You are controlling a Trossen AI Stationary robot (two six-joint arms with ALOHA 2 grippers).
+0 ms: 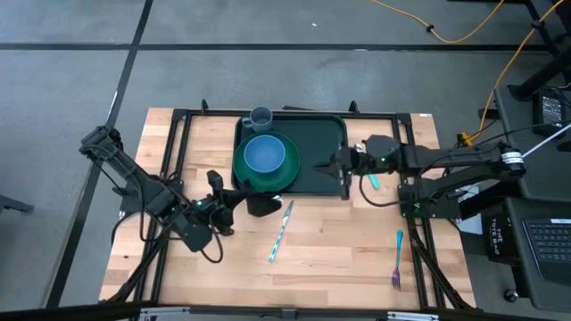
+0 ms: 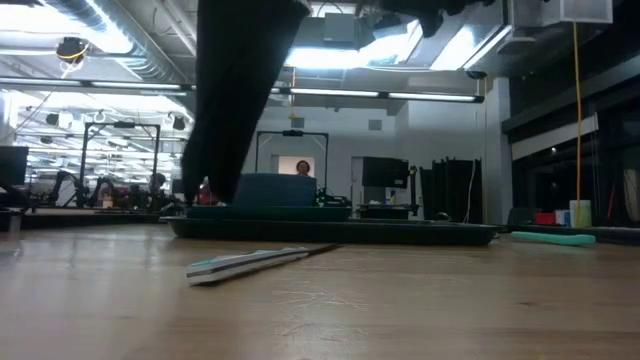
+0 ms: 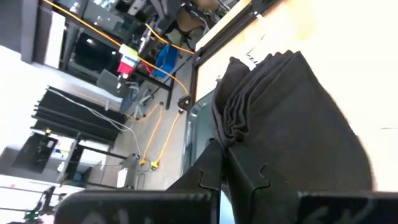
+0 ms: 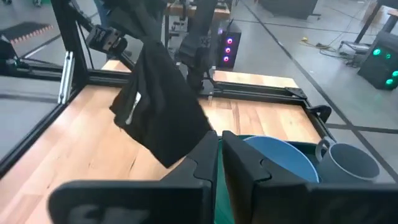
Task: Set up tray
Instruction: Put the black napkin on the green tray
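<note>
The left gripper [image 1: 239, 201] is clamped on a folded black cloth [image 1: 261, 204] – held just beside the large dark green plastic tray [image 1: 321, 152], at its near edge. The right gripper [image 1: 328, 166] hangs over the tray's right part, fingers together.

Large dark green rectangular tray [image 1: 321, 152] with rounded corners and raised rim, lying flat on the wooden desk [image 1: 330, 241] at its far middle, carrying a round green plate [image 1: 290, 168], blue bowl [image 1: 263, 153] and grey mug [image 1: 260, 117]

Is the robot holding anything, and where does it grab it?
The left gripper holds a black cloth by its top edge. The right gripper holds nothing.
</note>
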